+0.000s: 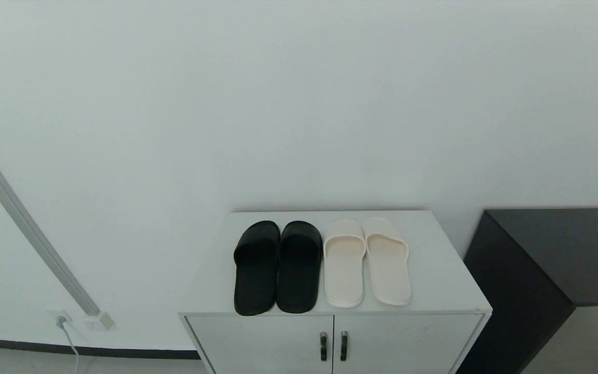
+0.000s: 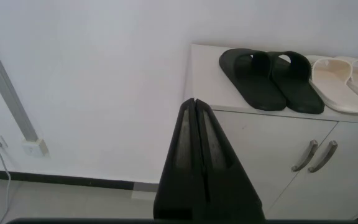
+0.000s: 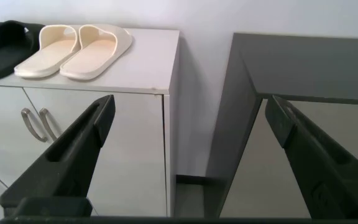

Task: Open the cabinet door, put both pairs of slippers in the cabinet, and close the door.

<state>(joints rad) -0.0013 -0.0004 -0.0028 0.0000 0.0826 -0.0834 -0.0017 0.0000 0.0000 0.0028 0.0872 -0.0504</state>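
Observation:
A white cabinet stands against the wall with both doors closed and two dark handles side by side at the middle. On its top lie a pair of black slippers on the left and a pair of cream slippers on the right. My left gripper is shut, held out to the left of the cabinet at about its top edge. My right gripper is open with nothing between its fingers, off the cabinet's right side, between it and a dark unit.
A dark cabinet stands close to the right of the white one, with a narrow gap between them. On the left wall, a cable duct slants down to a socket with a plugged cord near the floor.

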